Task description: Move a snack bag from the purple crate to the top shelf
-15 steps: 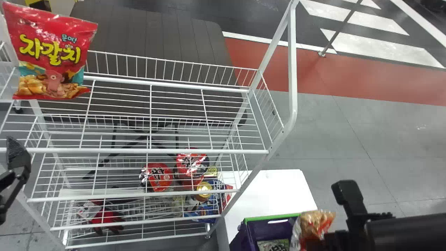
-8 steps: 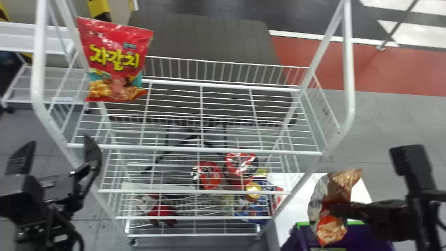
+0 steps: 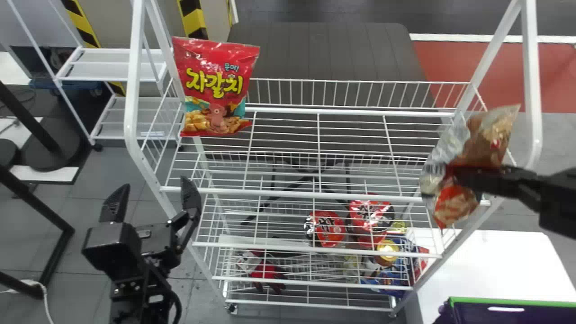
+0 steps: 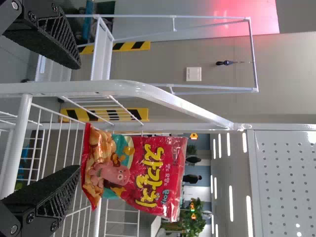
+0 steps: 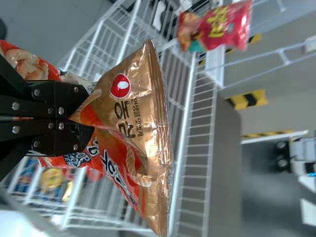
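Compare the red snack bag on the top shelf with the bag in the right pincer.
The red bag stands upright on the top shelf; the held bag hangs in the right pincer.
The red bag's front is fairly smooth; the held bag is pinched and creased.
The red bag is mostly red, the held bag gold and orange.
Both have glossy wrappers.

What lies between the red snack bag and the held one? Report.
The top shelf is bare between the red snack bag and the bag in the right gripper, in the head view; the red packages seen through it lie lower.
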Tool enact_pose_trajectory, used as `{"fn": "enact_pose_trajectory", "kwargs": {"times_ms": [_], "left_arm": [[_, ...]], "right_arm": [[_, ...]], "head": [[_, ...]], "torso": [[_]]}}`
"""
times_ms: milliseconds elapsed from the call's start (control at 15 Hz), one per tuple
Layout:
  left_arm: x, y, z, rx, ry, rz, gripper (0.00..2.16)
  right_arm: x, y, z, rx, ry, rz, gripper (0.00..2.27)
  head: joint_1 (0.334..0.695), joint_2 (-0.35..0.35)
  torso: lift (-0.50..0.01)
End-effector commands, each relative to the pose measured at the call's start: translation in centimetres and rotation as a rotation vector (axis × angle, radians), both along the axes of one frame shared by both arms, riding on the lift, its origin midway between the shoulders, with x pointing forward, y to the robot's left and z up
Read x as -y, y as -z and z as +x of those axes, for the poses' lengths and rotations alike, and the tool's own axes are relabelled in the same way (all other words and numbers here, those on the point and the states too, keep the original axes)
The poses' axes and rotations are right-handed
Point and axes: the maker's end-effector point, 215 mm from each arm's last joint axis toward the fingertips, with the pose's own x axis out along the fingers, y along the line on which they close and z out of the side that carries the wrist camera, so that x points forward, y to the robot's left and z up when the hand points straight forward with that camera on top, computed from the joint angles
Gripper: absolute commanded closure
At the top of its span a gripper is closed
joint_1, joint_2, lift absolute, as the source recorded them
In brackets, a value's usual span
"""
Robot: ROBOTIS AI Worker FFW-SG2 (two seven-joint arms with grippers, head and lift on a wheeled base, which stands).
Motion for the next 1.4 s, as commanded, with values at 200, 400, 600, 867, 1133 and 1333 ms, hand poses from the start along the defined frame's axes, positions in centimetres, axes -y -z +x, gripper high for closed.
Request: {"fn": "enact_pose_trajectory", "kwargs": {"times_ms": [200,400,600,867,1133,1333], "left_arm": [[0.1,0.6,-0.1,-0.012,0.000,0.001,0.09],[0.0,0.7,-0.1,-0.012,-0.001,0.000,0.09],[0.0,0.9,-0.1,-0.014,-0.002,-0.001,0.09],[0.2,1.2,0.0,-0.018,0.000,-0.002,0.09],[0.3,1.5,0.0,-0.024,0.000,0.001,0.09],[0.0,2.1,0.1,-0.032,-0.004,0.005,0.09]], "right_arm": [[-6.9,0.1,4.2,0.019,-0.003,-0.006,2.06],[-10.4,3.7,5.4,-0.078,-0.001,0.026,2.06],[-11.3,3.5,7.3,-0.075,0.014,0.008,2.06],[-11.6,0.6,10.7,-0.023,0.019,-0.004,2.07],[-12.2,3.6,11.6,-0.098,0.040,-0.020,2.07],[-14.5,6.4,10.6,-0.190,-0.003,0.030,2.07]], "head": [[0.695,0.107],[0.695,0.149],[0.695,0.185],[0.695,0.197],[0.695,0.185],[0.695,0.190]], "torso": [[-0.001],[-0.001],[-0.001],[-0.001],[-0.001],[-0.001]]}}
